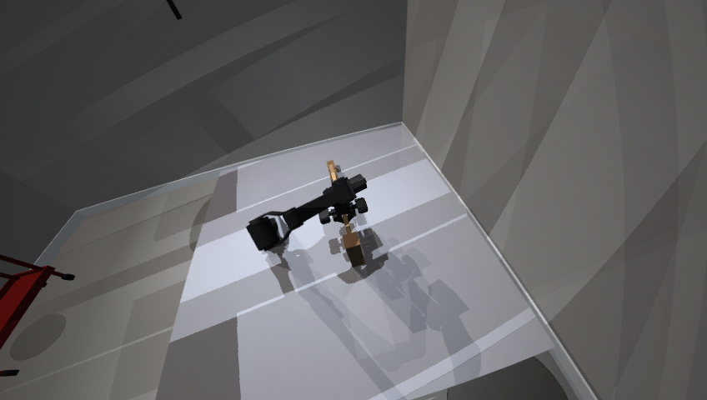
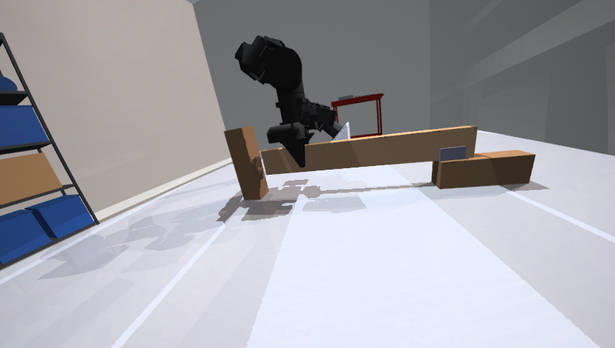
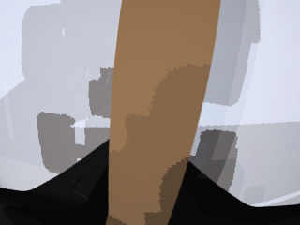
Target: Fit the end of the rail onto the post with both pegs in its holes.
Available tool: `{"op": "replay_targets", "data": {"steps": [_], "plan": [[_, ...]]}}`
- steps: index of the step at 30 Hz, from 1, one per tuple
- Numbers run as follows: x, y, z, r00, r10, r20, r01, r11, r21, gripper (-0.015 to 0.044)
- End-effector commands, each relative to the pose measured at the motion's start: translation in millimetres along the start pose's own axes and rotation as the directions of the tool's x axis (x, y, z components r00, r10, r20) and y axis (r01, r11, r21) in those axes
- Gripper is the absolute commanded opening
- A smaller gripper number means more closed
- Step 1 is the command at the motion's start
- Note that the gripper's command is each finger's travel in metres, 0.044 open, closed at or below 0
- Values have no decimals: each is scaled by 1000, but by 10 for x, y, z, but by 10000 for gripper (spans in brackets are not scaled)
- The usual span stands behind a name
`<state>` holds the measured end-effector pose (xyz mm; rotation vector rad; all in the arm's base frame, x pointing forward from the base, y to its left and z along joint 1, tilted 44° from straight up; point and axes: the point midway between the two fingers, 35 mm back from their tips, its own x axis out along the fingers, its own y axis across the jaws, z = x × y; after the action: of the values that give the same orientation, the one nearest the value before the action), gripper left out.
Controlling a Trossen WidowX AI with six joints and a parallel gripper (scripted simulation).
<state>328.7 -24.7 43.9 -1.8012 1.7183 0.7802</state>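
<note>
The rail (image 1: 330, 167) (image 2: 375, 148) (image 3: 161, 61) is off the table at its near end. Its far end sits at the grey bracket (image 2: 452, 154) on the low footboard block (image 2: 485, 173). The post (image 1: 353, 241) (image 2: 242, 165) stands just beyond the rail's near end. In the exterior view the pegs show at the post's face, very close to the rail end, with a narrow gap. Whether the peg tips are in the holes cannot be told. My gripper (image 1: 343, 213) (image 2: 301, 160) (image 3: 138, 146) is shut on the rail near its post end, one finger on each side. The holes are hidden.
The arm (image 1: 317, 204) (image 2: 291, 96) reaches over the rail from the side away from the exterior camera. A red stand (image 2: 357, 98) and a shelf (image 2: 32, 148) with blue bins are in the background, away from the rail.
</note>
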Motion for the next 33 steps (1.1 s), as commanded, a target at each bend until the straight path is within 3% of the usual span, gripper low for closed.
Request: {"op": "replay_targets", "data": {"steps": [1,33], "plan": [[-22,-5,-26,1000,-4,-1,4,1000,-1,0],[-5,-5,-126,1000,-4,-2,4,1000,-1,0]]}}
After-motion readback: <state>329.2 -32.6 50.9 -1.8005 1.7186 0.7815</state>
